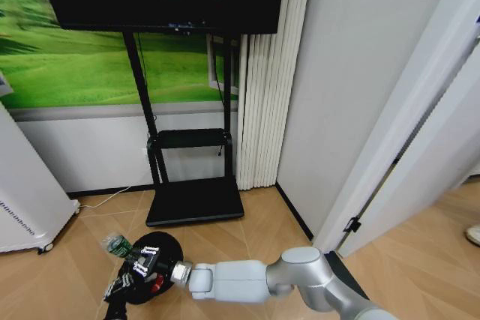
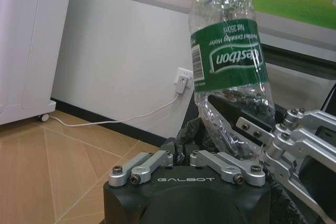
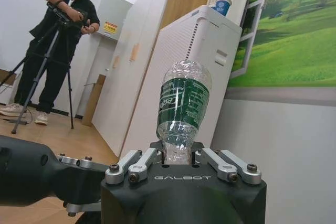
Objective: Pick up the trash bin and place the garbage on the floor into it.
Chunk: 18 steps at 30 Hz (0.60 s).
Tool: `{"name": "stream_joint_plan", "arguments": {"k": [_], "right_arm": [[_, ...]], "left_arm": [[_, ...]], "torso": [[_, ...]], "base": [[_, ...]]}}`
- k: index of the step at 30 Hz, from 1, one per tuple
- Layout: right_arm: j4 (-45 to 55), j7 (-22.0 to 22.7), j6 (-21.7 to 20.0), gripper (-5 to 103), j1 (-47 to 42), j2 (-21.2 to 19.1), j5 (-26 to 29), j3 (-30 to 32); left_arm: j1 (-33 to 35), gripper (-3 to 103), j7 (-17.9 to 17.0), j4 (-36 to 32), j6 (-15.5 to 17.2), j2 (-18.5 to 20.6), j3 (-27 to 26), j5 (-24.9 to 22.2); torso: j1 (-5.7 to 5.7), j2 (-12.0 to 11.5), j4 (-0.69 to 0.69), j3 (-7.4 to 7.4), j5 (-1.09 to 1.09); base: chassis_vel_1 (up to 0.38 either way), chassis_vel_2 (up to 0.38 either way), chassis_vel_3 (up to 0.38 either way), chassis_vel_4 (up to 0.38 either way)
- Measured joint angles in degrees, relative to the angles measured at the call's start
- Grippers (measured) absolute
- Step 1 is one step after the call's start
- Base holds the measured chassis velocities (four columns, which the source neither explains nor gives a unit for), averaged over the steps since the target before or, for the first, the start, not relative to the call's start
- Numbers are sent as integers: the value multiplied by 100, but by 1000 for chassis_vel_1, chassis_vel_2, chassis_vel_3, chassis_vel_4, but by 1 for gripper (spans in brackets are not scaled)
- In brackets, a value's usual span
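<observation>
— Fingers on the right gripper: what are they doing?

— They are closed narrow on the clear plastic bottle. In the right wrist view the fingers pinch its thin neck end. The crumpled body with the green label sticks straight out beyond them.

— Where is that in the head view?

— Lower left of the frame. The right arm reaches across from the lower right corner, and its gripper hangs over the open mouth of the trash bin. The bottle's body points toward the upper left and sits over the bin's upper-left rim, partly past it.

— Is the bottle touching the bin?

— I cannot tell. The left wrist view shows it held up, away from that camera, with the right gripper's silver fingers clasping its lower end.

— And the left gripper?

— It is at the bin's lower-left rim, near the bottom edge of the head frame. Its fingers angle in close together, with black crumpled material between them. They appear to be clamped on the bin's rim.

— Is anything inside the bin?

— A red piece lies in it, just below the right gripper in the frame.

— And the surroundings?

— The bin is over the wooden floor. A black screen stand is above it in the frame and a white cabinet is at the left edge.
</observation>
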Motion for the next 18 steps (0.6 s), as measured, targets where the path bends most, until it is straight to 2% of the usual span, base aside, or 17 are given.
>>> {"name": "stream_joint_plan", "arguments": {"k": [1, 2, 5, 9, 10, 12, 14, 15, 16, 18], "right_arm": [[-14, 131, -27, 20, -26, 0, -35, -2], [-43, 219, -47, 29, -40, 0, -71, -2], [-67, 280, -59, 29, -48, 0, -85, -2], [-136, 423, -68, 51, -68, 0, -134, 79], [-136, 423, -68, 51, -68, 0, -134, 79], [-141, 487, -61, 61, -68, 0, -169, 94], [-141, 492, -60, 61, -68, 0, -172, 95], [-138, 516, -56, 67, -68, 0, -182, 101], [-133, 538, -50, 78, -70, 0, -191, 102], [-133, 548, -40, 78, -77, 0, -202, 104]], "left_arm": [[28, 8, 30, 0, -17, 4, -15, 0], [56, 8, 52, 0, -34, 3, -25, 0], [72, 8, 66, 0, -42, 1, -29, 0], [76, 8, 85, 49, -65, -9, -42, 6], [76, 8, 85, 49, -65, -9, -42, 6], [40, 8, 84, 75, -66, 1, -49, 5], [37, 8, 84, 76, -66, 2, -49, 4], [21, 8, 77, 76, -67, 10, -51, -2], [6, 8, 72, 76, -67, 18, -52, -8], [-1, 8, 69, 79, -67, 20, -54, -11]], "torso": [[0, 0, 0, 0, -1], [0, 0, 1, 0, 0], [0, 0, 2, 0, -1], [0, 0, 1, 0, 0], [0, 0, 1, 0, 0], [0, 0, 1, 0, -1], [0, 0, 1, 0, -1], [0, 0, 1, 0, 0], [0, 0, 1, 0, -1], [0, 0, 1, 0, -1]], "base": [[0, 0, 0, 0], [0, 0, 0, 0], [0, 0, 0, 0], [0, 0, 0, 0], [0, 0, 0, 0], [0, 0, 0, 0], [0, 0, 0, 0], [0, 0, 0, 0], [0, 0, 0, 0], [0, 0, 0, 0]]}}
